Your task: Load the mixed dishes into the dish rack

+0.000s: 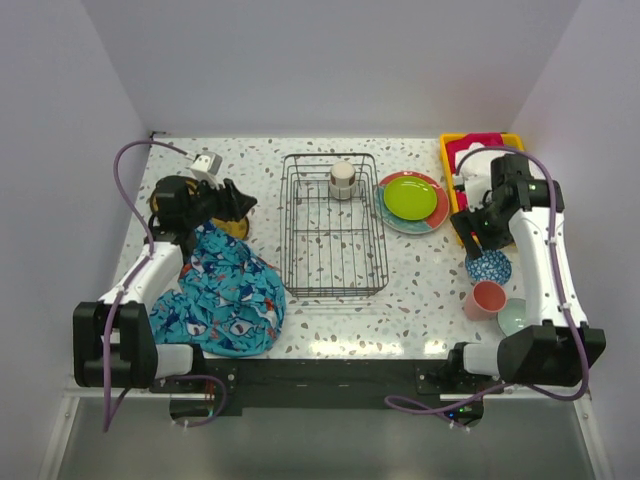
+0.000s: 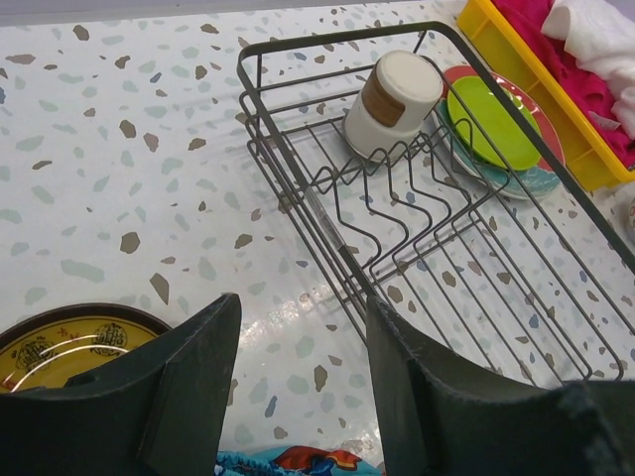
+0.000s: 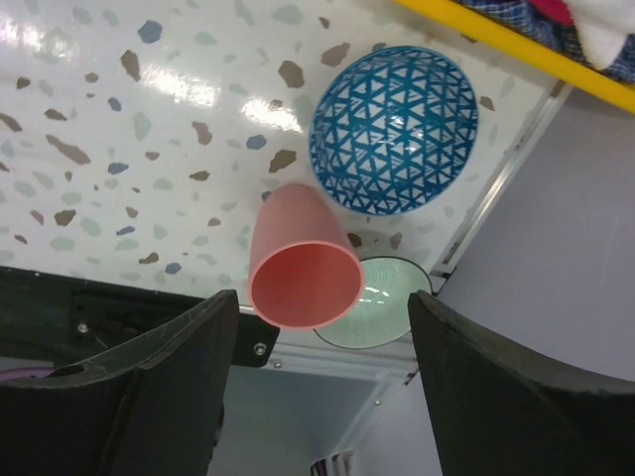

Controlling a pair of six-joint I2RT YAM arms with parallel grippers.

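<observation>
The dark wire dish rack (image 1: 333,225) stands mid-table with a cream cup (image 1: 343,180) at its far end; both also show in the left wrist view, rack (image 2: 417,228) and cup (image 2: 392,101). A lime-green plate (image 1: 411,196) lies on a teal-and-red plate (image 1: 432,215) right of the rack. A yellow-olive plate (image 2: 69,342) lies by my open, empty left gripper (image 1: 238,205). My right gripper (image 1: 473,232) is open and empty above the blue patterned bowl (image 3: 402,131), pink cup (image 3: 301,266) and mint bowl (image 3: 382,309).
A blue patterned cloth (image 1: 225,290) lies bunched at the front left. A yellow plastic tray (image 1: 451,150) holding pink and white cloths stands at the back right. The table's right edge and wall are close to the bowls.
</observation>
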